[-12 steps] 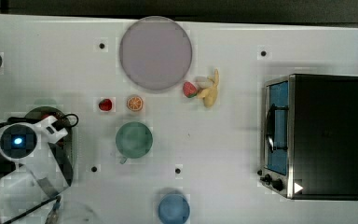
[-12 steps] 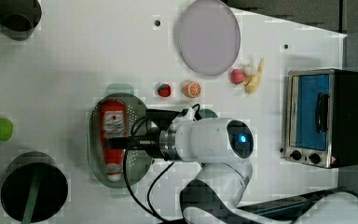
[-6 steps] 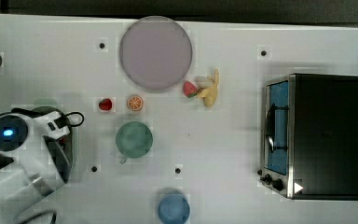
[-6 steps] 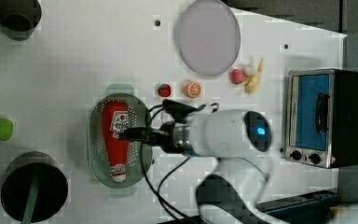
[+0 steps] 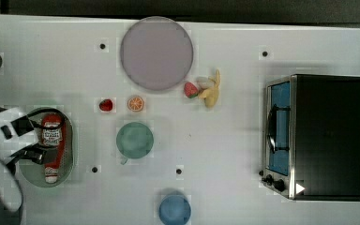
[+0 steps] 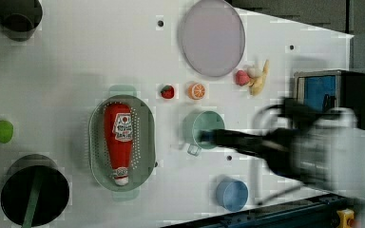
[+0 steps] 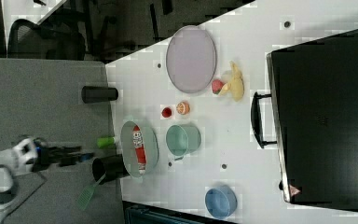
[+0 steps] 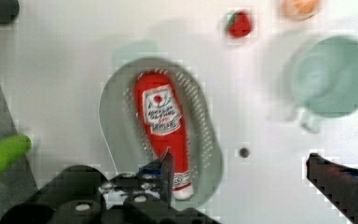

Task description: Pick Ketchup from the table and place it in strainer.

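Note:
The Ketchup point(image 5: 52, 140), a red bottle with a white label, lies lengthwise inside the pale green strainer point(image 5: 69, 157). It shows the same way in the left view, Ketchup point(image 6: 119, 137) in strainer point(image 6: 145, 142), and in the right view point(image 7: 138, 144). My gripper point(image 5: 28, 139) is open and holds nothing, high above the strainer on the top view's left. The wrist view looks down on the Ketchup point(image 8: 161, 112) in the strainer point(image 8: 116, 135), with the gripper point(image 8: 238, 158) spread wide above it. In the left view the blurred arm reaches over the mint cup point(image 6: 202, 128).
A mint cup point(image 5: 134, 139), a blue bowl point(image 5: 174, 210), a mauve plate point(image 5: 156, 53) and a toaster oven point(image 5: 318, 136) stand on the white table. A toy strawberry point(image 5: 106, 104), orange slice point(image 5: 135, 103) and banana point(image 5: 211, 89) lie nearby. Black cups point(image 6: 33, 194) sit at the left view's left.
The arm has drawn back from the strainer, swinging to the left view's right and toward the top view's left edge. The Ketchup stays lying in the strainer. The gripper stays open.

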You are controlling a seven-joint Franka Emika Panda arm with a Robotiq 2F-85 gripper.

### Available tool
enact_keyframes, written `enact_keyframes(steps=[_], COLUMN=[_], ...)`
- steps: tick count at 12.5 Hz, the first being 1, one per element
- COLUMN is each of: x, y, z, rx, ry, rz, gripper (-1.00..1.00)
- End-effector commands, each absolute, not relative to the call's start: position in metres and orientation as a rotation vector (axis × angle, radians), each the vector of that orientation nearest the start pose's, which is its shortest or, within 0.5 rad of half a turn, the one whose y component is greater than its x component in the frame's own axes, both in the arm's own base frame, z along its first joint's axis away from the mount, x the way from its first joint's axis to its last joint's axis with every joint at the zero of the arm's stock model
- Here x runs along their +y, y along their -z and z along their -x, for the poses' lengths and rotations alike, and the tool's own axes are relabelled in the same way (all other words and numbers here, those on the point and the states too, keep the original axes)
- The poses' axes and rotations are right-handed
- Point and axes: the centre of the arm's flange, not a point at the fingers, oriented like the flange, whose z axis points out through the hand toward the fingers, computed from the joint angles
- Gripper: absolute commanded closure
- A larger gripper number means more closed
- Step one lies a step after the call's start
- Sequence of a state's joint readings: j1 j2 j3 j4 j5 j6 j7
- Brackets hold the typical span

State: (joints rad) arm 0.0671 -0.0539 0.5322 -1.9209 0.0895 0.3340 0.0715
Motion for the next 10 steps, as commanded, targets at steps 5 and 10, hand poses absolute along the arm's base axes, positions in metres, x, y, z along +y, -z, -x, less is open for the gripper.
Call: enact_keyframes(steps=[5,10], x=[0.135,0.009], y=[-0.574,-0.586], z=[-0.513,-0.526], rx=[1.037,1.339], ry=[-0.065,-0.048], rz=[2.913,2.769], gripper=[-1.00,-1.00])
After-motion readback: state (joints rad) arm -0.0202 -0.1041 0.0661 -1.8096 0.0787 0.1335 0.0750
